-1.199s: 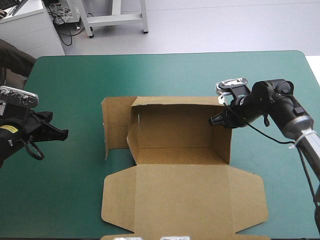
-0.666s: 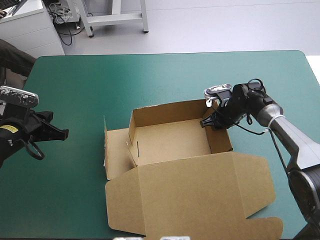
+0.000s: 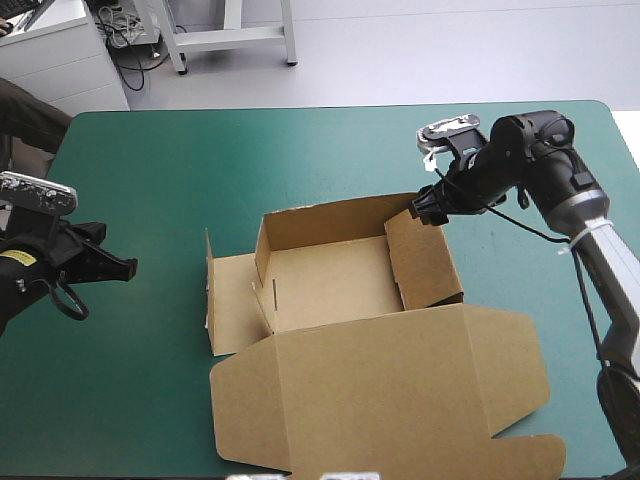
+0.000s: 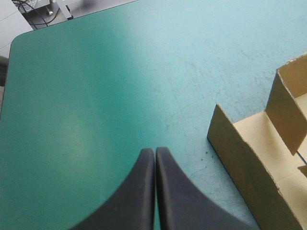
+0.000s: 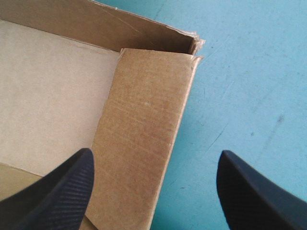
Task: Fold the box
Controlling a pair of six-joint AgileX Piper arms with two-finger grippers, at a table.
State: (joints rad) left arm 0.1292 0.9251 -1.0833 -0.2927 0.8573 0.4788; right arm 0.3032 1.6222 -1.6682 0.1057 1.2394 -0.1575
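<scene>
Brown cardboard box [image 3: 330,285] sits mid-table on the teal-green table cover [image 3: 300,150], an open tray with the walls partly up. Big flat lid panel [image 3: 390,390] lies out toward the near edge. Far wall [image 3: 330,222] is standing. Right side wall [image 3: 425,258] is raised but leans in over the tray floor, not upright. Left side panel [image 3: 235,300] reaches outward over the cover, its outer part standing up. Right gripper [image 3: 428,205] hovers at the box's far right corner, just above where the far wall meets the right side wall. Its black fingers [image 5: 57,191] are spread wide and grip nothing; the top edge of the right side wall lies below the gap. Left gripper [image 3: 115,268] is well left of the box near the table's left edge, fingers [image 4: 139,191] pressed together into one point, empty, over bare cover, with the box's left side [image 4: 249,158] ahead and to one side.
</scene>
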